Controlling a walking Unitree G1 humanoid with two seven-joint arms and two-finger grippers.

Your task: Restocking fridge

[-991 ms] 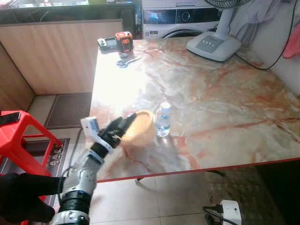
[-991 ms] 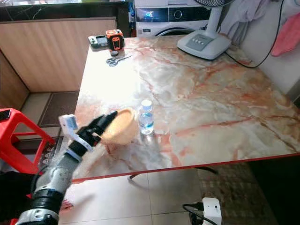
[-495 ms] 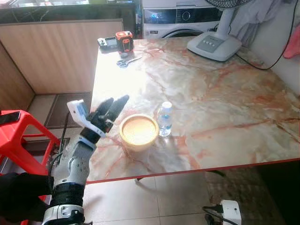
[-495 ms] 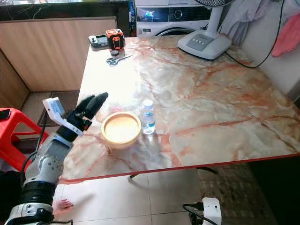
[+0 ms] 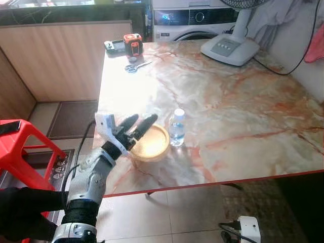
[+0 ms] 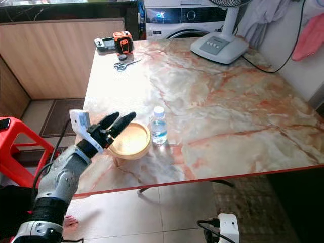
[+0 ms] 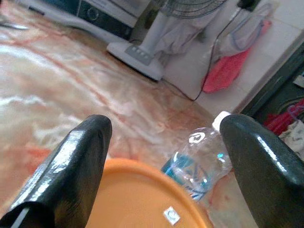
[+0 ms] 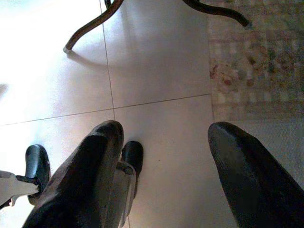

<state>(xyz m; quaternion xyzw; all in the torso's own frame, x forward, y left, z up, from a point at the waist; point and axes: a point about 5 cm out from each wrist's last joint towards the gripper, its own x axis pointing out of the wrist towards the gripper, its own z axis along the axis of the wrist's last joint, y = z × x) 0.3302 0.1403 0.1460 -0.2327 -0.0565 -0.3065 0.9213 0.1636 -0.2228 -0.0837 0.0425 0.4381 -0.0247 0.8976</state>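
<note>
Bowl [image 5: 150,143] lower centre-left of head view on marble worktop [image 5: 238,111] near its front edge, water bottle [image 5: 176,128] just beside it, left tool [image 5: 138,127] fingers apart over bowl's rim, left wrist view adds fan base [image 7: 134,55], right tool [image 8: 166,178] fingers apart over floor tiles, scissors [image 5: 134,67] far upper left, red stool [image 5: 23,147] at left edge.

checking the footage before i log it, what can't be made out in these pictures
- Round orange bowl: far-left rim hidden behind the left pincer in the left eye view.
- Small clear plastic water bottle: base hidden behind the bowl in the left wrist view.
- White standing fan: head cut off by the top edge.
</note>
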